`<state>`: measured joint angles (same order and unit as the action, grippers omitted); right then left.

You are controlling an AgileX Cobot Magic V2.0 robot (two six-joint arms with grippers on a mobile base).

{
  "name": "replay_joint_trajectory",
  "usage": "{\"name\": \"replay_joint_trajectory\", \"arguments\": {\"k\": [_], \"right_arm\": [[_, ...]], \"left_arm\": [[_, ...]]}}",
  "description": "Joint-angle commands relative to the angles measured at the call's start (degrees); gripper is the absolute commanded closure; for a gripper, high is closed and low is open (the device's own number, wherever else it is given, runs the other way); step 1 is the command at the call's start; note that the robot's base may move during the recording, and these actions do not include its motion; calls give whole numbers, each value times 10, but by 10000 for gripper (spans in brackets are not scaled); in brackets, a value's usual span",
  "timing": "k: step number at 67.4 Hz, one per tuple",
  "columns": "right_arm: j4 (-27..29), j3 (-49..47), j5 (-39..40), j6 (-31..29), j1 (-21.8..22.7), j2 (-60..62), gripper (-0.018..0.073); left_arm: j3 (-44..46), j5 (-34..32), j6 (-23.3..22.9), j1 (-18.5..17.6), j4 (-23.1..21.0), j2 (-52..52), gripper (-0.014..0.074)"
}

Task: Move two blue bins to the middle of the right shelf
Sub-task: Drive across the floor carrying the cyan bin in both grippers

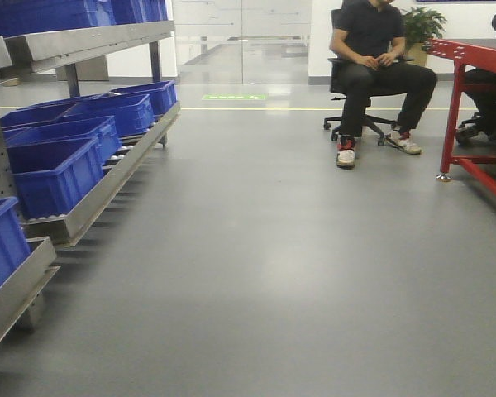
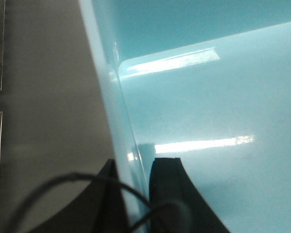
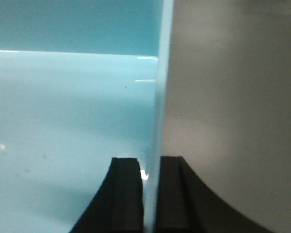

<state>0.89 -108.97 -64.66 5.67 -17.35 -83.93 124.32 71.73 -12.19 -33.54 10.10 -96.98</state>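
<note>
A blue bin (image 2: pixel 208 97) fills the left wrist view, looking pale cyan up close. My left gripper (image 2: pixel 138 162) is shut on its side wall, one finger inside and one outside. In the right wrist view the same kind of blue bin (image 3: pixel 63 107) shows its floor and a thin upright wall (image 3: pixel 160 97). My right gripper (image 3: pixel 149 160) is shut on that wall, its pads (image 3: pixel 125 194) pressed against both sides. Neither gripper nor the held bin shows in the front view. The right shelf middle is out of view.
A steel rack (image 1: pixel 107 186) runs along the left, with several blue bins (image 1: pixel 58 169) on its low tier and more above. A seated person (image 1: pixel 376 66) on an office chair is ahead on the right, beside a red table (image 1: pixel 479 58). Grey floor (image 1: pixel 273 248) lies between.
</note>
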Motion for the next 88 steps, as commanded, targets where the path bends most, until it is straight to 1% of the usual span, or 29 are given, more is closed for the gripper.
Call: {"name": "replay_joint_trajectory", "arguments": {"k": [1, 88], "right_arm": [[-6, -5, 35, -6, 2, 5, 711], [-6, -5, 35, -6, 2, 5, 711]], "left_arm": [[8, -18, 9, -4, -17, 11, 707], [8, -18, 9, -4, -17, 11, 707]]}}
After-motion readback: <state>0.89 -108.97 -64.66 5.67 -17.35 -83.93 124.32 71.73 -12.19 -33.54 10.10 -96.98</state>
